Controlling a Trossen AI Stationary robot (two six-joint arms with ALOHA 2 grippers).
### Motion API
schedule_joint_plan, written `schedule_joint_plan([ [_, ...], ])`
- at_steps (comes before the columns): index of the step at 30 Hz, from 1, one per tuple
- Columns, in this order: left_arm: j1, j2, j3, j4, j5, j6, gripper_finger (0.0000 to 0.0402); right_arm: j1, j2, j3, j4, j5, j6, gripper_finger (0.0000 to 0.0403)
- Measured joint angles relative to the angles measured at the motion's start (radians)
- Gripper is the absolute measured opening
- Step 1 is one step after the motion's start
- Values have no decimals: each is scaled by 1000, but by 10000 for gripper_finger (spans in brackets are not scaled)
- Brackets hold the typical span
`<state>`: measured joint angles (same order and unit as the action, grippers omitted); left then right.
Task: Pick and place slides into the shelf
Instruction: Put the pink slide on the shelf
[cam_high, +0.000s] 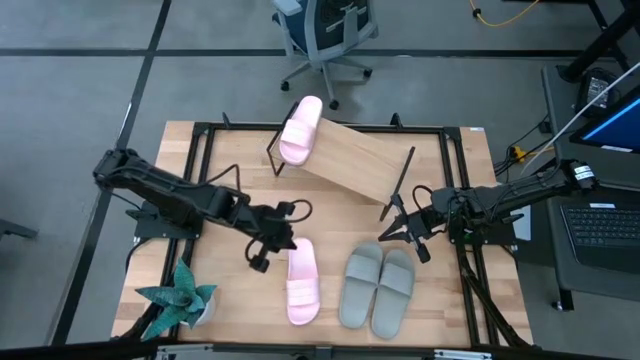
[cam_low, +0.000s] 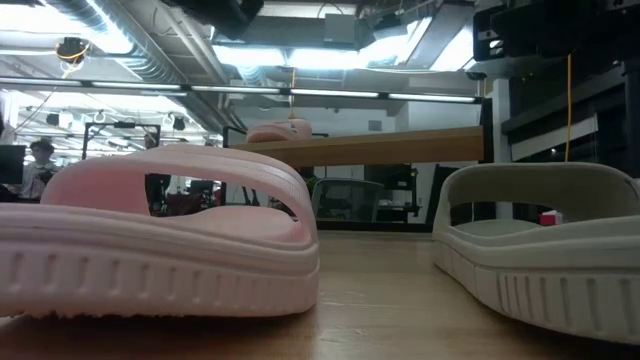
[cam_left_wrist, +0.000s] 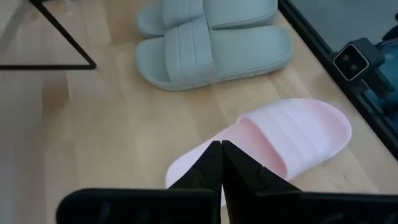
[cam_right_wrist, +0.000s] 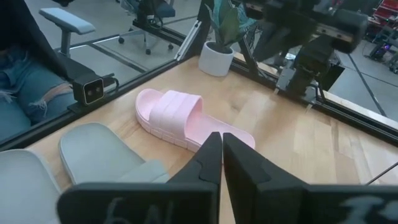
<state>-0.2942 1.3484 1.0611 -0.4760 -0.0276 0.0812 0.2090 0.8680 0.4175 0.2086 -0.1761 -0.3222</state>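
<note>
One pale pink slide (cam_high: 300, 130) lies on the left end of the slanted wooden shelf (cam_high: 355, 160). The other pink slide (cam_high: 303, 282) (cam_left_wrist: 292, 137) lies sole-down on the table, and the grey-green pair (cam_high: 378, 287) (cam_left_wrist: 211, 43) sits side by side to its right. My left gripper (cam_high: 283, 243) (cam_left_wrist: 221, 163) is shut and stands over the far end of the table's pink slide; no touch shows. My right gripper (cam_high: 405, 235) (cam_right_wrist: 221, 152) is shut too, hovering just beyond the grey-green pair, near the shelf's right leg.
A potted plant (cam_high: 180, 300) stands at the near left corner. The shelf's thin black frame legs (cam_high: 400, 185) reach down to the table between the two grippers. Black rails (cam_high: 200, 180) border the tabletop. A person sits beyond the table's near edge (cam_right_wrist: 25, 74).
</note>
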Motion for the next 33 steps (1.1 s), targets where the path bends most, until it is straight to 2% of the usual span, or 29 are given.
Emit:
schedule_joint_plan([
  [17, -194, -22, 0, 0, -95, -67, 0, 0, 0, 0, 0, 0, 0, 19],
  [33, -239, -21, 0, -1, -122, -132, 0, 0, 0, 0, 0, 0, 0, 19],
])
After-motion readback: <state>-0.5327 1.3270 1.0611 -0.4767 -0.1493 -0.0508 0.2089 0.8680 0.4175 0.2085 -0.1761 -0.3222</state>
